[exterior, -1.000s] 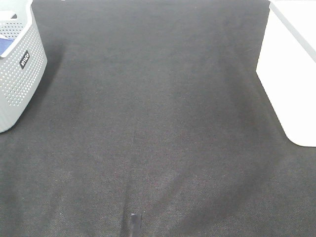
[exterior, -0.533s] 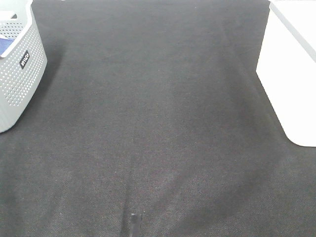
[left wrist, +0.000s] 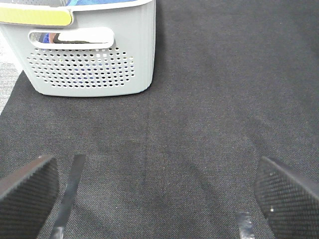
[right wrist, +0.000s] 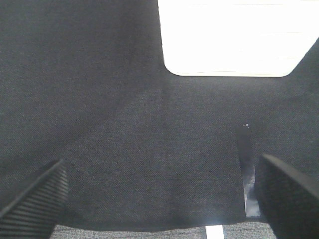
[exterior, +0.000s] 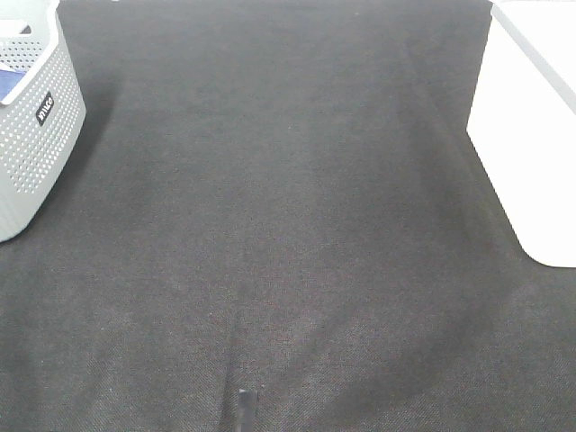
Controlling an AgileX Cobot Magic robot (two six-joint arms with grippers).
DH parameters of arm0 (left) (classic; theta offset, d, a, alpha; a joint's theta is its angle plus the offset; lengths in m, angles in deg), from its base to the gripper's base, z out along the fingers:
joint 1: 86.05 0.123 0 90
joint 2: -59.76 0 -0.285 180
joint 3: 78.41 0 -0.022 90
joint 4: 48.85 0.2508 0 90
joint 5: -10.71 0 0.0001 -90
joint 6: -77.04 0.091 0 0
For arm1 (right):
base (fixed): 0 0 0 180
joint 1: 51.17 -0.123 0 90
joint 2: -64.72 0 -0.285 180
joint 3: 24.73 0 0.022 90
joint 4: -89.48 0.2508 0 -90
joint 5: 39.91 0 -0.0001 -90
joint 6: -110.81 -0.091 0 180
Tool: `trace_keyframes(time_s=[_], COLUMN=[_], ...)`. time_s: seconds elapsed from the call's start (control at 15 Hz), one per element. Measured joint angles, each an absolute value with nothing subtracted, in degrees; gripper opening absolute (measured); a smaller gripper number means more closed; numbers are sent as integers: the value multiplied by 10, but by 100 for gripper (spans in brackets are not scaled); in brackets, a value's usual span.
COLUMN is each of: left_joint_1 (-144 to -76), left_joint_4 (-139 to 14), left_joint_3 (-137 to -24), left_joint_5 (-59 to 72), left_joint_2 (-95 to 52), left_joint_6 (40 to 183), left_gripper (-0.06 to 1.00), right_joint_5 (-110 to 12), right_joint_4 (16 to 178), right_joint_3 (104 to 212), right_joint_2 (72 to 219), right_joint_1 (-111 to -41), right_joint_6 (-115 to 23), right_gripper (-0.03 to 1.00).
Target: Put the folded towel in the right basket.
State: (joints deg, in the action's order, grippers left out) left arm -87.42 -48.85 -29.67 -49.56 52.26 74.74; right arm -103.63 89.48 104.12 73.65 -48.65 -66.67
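Observation:
No folded towel lies on the dark cloth in any view. A white basket (exterior: 531, 126) stands at the right edge of the exterior view and shows in the right wrist view (right wrist: 234, 37). A grey perforated basket (exterior: 31, 135) stands at the left, with something blue inside (exterior: 11, 84); it also shows in the left wrist view (left wrist: 87, 55). My left gripper (left wrist: 159, 199) is open and empty over the cloth in front of the grey basket. My right gripper (right wrist: 159, 199) is open and empty over the cloth in front of the white basket. Neither gripper shows in the exterior view.
A dark woven cloth (exterior: 288, 225) covers the table between the two baskets. Dark tape strips (right wrist: 245, 164) lie on it near my right gripper, and a short dark strip (exterior: 243, 409) at the front edge. Grey floor (left wrist: 6, 79) shows beyond the cloth's left edge.

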Motion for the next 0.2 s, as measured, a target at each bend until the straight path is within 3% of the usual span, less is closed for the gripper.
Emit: trace_keyframes(time_s=[0.2], left_joint_1=[-874], left_joint_4=[-488], left_joint_3=[-297], left_joint_5=[-496], left_joint_2=[523], left_joint_6=[747], left_gripper=[99], right_joint_5=[-1033], right_joint_4=[895], right_joint_3=[1041], right_joint_2=[736], right_joint_1=[-486], right_joint_6=[-667], right_gripper=[96])
